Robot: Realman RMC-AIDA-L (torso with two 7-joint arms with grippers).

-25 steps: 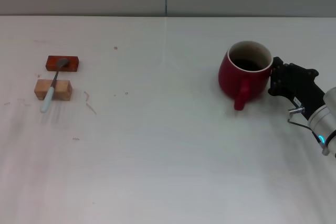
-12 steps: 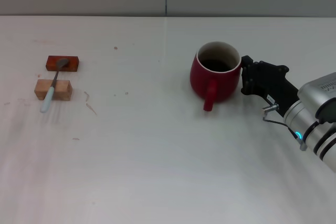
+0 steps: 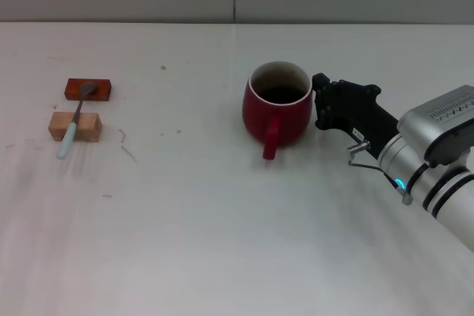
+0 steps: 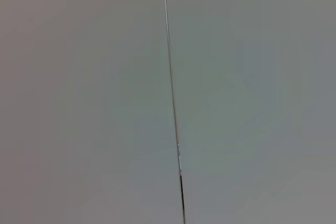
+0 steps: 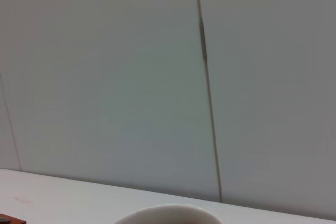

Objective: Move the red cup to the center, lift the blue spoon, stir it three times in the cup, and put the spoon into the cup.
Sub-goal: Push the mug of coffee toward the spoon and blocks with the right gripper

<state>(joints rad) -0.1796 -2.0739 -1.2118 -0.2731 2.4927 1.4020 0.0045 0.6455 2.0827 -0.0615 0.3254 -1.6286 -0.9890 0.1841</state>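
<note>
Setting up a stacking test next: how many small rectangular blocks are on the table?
2, both at the table's left side: a red-brown rectangular block under the spoon's bowl, and a pale tan wooden block just nearer, under its handle. None appears hidden.

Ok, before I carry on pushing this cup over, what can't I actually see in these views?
- Right hand: head view shows it at the red cup; it just touches, without gripping.
- Left hand: in no view; the left wrist view shows only wall.
- Cup in the right wrist view: only its rim, cut off by the edge.
- Blue spoon: bowl too small to make out.
</note>
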